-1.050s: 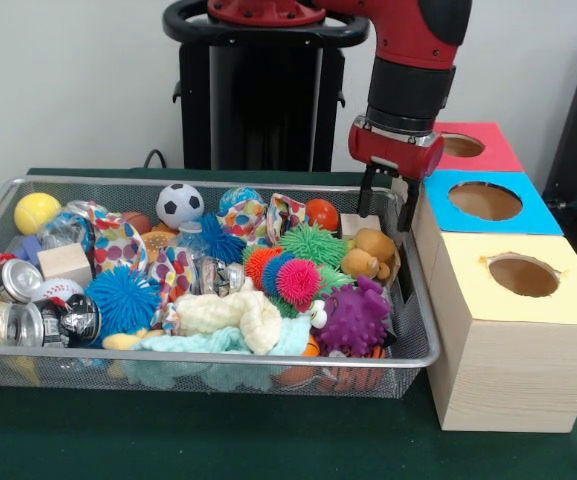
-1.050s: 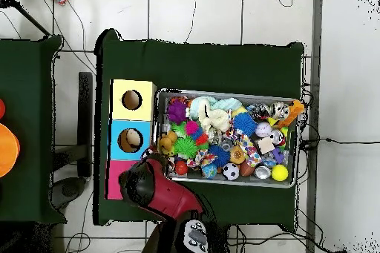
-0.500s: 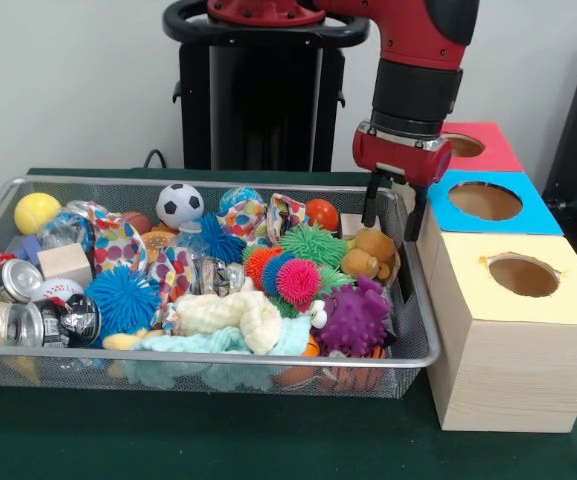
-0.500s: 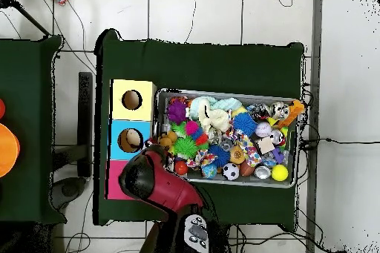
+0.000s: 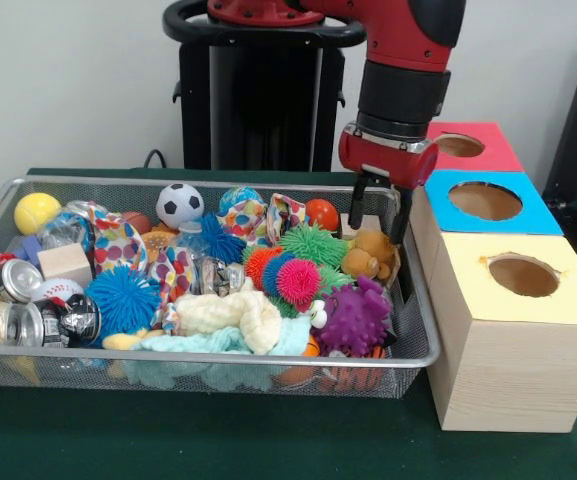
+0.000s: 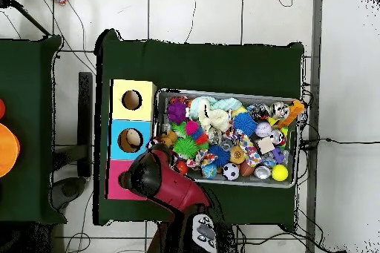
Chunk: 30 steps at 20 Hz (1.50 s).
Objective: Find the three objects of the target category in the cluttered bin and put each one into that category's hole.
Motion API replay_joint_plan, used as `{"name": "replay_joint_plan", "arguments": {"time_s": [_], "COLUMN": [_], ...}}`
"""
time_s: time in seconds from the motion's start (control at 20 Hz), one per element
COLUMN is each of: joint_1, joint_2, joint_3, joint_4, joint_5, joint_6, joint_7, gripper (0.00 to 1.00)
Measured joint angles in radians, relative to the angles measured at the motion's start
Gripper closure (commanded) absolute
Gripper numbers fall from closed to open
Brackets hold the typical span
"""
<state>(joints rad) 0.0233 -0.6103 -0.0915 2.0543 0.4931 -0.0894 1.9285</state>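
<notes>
On the green table [image 5: 218,440] sits one wire bin [image 5: 208,362], heaped with toys, and just beside it a row of three boxes, each with one round hole in its top: a yellow box [image 5: 513,330] nearest the camera, a blue box [image 5: 486,205] in the middle and a red box [image 5: 468,145] farthest back. From overhead the same three run down the bin's left side, and the middle hole shows something pale inside.

One red and black arm [image 5: 408,70] comes down over the bin's far right corner, next to the blue box. Its gripper [image 5: 373,218] hangs with its two black fingers spread apart and nothing between them, their tips just above a small wooden block [image 5: 353,224] and a brown plush animal [image 5: 370,255].

Within the bin, one pale cream cloth [image 5: 233,313] lies over one light teal cloth [image 5: 218,345] along the front. Spiky rubber balls number at least six: one blue [image 5: 120,296], one purple [image 5: 354,318], one green [image 5: 312,243], one pink [image 5: 297,281], one orange-red [image 5: 260,262] and one darker blue [image 5: 220,243]. Two tin cans [image 5: 16,281] lie at the left end, with a third dark can [image 5: 78,318] beside them. One larger wooden block [image 5: 64,262] rests near the cans. Smooth balls: one soccer ball [image 5: 179,204], one yellow ball [image 5: 36,212], one orange ball [image 5: 321,213] and one baseball [image 5: 58,290].
</notes>
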Motion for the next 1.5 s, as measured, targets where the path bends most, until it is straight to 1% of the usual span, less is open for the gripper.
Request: {"name": "replay_joint_plan", "arguments": {"time_s": [0.4, 1.05, 1.5], "joint_1": [0.001, 0.028, 0.016], "joint_2": [0.027, 0.047, 0.051], "joint_3": [-0.026, -0.026, -0.020], "joint_4": [-0.002, -0.002, -0.002], "joint_5": [0.000, 0.000, 0.000], "joint_6": [0.000, 0.000, -0.001], "joint_7": [0.000, 0.000, 0.000], "gripper": [0.00, 0.00, 0.00]}}
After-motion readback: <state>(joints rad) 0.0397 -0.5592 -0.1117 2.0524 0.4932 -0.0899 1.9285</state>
